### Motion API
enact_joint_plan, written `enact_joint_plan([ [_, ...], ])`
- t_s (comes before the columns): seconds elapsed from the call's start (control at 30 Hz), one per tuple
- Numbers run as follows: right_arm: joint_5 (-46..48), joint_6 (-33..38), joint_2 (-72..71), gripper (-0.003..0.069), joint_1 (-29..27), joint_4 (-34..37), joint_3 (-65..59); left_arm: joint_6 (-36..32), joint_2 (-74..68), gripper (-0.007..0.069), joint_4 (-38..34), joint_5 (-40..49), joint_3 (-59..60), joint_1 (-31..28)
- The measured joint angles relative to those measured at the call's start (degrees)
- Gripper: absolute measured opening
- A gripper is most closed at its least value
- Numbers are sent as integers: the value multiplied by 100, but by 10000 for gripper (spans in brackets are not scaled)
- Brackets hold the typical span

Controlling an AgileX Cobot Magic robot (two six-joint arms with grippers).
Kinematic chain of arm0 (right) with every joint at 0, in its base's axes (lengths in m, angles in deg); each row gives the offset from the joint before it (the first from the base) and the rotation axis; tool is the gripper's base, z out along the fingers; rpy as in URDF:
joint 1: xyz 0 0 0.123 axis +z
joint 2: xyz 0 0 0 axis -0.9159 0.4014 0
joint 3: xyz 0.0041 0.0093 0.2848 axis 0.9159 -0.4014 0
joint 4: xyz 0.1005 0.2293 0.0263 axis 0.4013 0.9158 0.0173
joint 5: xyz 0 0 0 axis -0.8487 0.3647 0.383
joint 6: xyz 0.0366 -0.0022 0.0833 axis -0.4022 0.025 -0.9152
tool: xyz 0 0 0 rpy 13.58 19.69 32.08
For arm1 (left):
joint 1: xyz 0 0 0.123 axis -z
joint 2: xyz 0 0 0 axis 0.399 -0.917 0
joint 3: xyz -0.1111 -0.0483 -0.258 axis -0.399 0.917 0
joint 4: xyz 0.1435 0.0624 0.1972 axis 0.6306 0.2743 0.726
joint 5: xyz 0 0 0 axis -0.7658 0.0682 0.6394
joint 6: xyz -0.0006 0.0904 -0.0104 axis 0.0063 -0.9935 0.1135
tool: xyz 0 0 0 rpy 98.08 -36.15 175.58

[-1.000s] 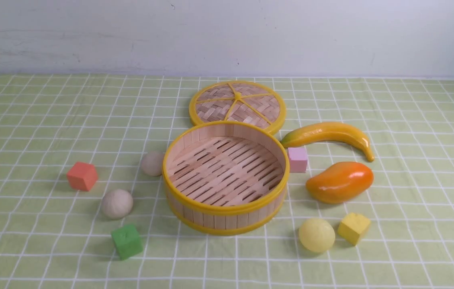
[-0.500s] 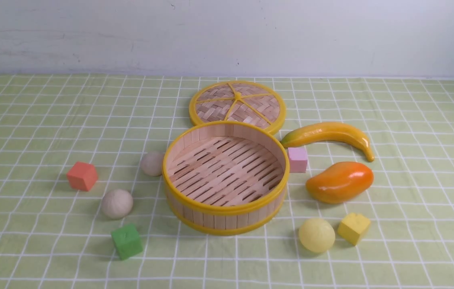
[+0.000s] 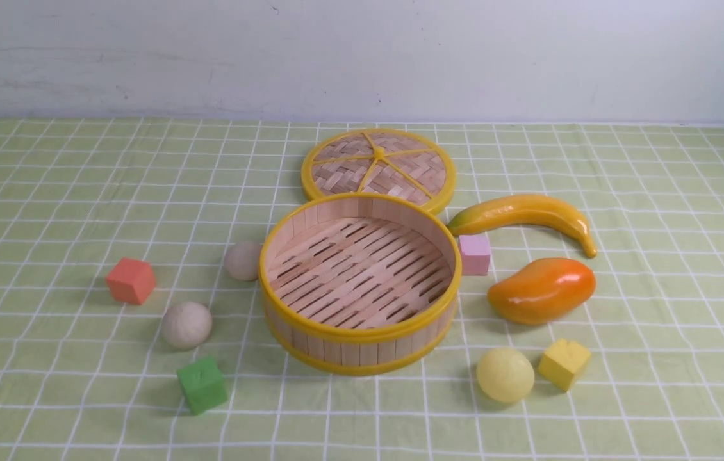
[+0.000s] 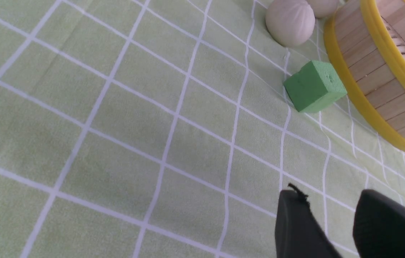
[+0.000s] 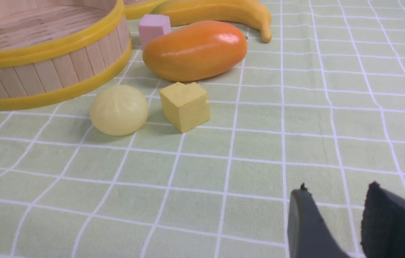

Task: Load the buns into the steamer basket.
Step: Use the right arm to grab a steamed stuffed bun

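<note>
Hovering low over green-checked cloth counter (image 3: pixel 48 192) with left fingers (image 4: pixel 295 222) and right fingers (image 5: pixel 306 222) spread, empty. Backed by plain white wall (image 3: pixel 362 57).

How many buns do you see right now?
3. The far beige bun sits beside the steamer basket's left wall, the near beige bun left-front of it, the yellow bun right-front by the yellow cube.

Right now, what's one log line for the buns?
steamer basket: empty | near beige bun, far beige bun: outside, basket's left | yellow bun: outside, basket's right | left gripper: open, empty | right gripper: open, empty
</note>
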Motion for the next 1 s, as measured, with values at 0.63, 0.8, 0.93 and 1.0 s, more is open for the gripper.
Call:
enact_joint_plan([
  [0.63,-1514,-51,0,241,0,-68,-49,0,0,238,0,0,0,0],
  [0.8,-2577,-64,0,241,0,-152,-49,0,0,238,0,0,0,0],
  [0.93,-3213,-131,0,241,0,-118,-49,0,0,238,0,0,0,0],
  [1.0,-3452,-350,0,241,0,86,-49,0,0,238,0,0,0,0],
])
